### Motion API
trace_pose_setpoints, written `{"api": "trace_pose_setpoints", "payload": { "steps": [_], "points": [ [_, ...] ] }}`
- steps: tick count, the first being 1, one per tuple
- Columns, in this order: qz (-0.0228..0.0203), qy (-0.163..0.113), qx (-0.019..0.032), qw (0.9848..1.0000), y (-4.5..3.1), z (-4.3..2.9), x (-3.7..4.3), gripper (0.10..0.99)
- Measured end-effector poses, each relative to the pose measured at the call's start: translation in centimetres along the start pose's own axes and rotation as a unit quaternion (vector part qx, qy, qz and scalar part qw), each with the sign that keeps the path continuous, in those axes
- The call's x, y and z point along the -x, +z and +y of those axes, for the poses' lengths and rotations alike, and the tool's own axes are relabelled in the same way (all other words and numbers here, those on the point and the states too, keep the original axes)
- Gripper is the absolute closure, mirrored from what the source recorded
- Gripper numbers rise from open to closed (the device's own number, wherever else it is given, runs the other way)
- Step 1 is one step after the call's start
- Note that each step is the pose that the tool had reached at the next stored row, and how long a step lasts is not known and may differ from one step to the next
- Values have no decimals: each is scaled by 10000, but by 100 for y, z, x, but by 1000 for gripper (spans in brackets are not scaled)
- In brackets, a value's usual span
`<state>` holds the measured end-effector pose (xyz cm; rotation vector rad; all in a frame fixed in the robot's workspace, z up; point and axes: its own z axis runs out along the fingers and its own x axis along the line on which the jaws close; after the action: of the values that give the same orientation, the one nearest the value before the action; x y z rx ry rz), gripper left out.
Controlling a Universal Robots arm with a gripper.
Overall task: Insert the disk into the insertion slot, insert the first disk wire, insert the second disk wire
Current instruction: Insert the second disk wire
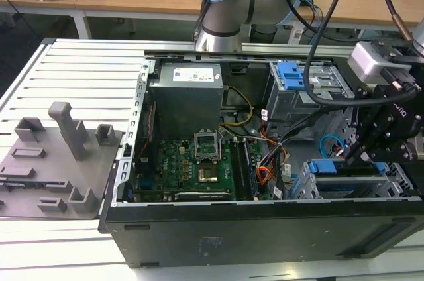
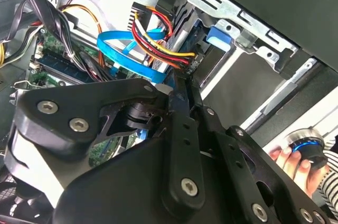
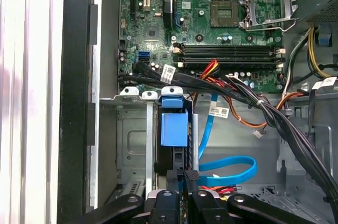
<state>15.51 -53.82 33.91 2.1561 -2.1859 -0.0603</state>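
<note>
Blue plastic marks the disk (image 3: 173, 129), which sits on edge inside the insertion slot (image 3: 132, 145), a light-grey sheet-metal cage at the lower front corner of an open desktop computer case (image 1: 265, 234). In the exterior view the disk's blue carrier (image 1: 329, 166) shows at the top of that cage, near the exterior view's right.

The black gripper (image 1: 354, 155) hangs just above the cage's inner end. In both wrist views its fingers (image 3: 186, 182) are pressed close together around a small dark plug at the disk's rear edge, where an orange, red and yellow wire bundle (image 2: 158, 42) also ends.

The second disk wire (image 3: 232, 168), a flat light-blue cable, curves in a loop just beside the gripper and runs up toward the green motherboard (image 3: 211, 18). In the second wrist view the same cable (image 2: 119, 47) loops behind the coloured bundle.

A taller grey cage with a blue latch (image 1: 291, 75) stands deeper in the case. A person's hand (image 2: 296, 163) holds a round black and blue knob outside the case.
</note>
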Motion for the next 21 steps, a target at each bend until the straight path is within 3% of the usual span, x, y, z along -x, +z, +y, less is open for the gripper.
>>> {"api": "trace_pose_setpoints", "payload": {
  "steps": [8, 10, 12, 13, 15, 17, 18, 20, 21],
  "points": [
    [-6, 0, 0, 10000, 29, -3, 1, 925],
    [-5, 0, 1, 10000, 29, -3, 1, 851],
    [-2, 0, 0, 10000, 22, -2, 0, 851],
    [-7, 0, 1, 10000, -4, 0, 0, 851],
    [-3, 0, 0, 10000, -153, 11, -3, 851],
    [-2, 0, 0, 10000, -240, 18, -1, 851],
    [-3, 0, 0, 10000, -281, 21, -1, 867],
    [-2, 0, -2, 10000, -350, 27, -2, 980],
    [-2, -1, -4, 10000, -384, 30, -3, 980]
  ]
}}
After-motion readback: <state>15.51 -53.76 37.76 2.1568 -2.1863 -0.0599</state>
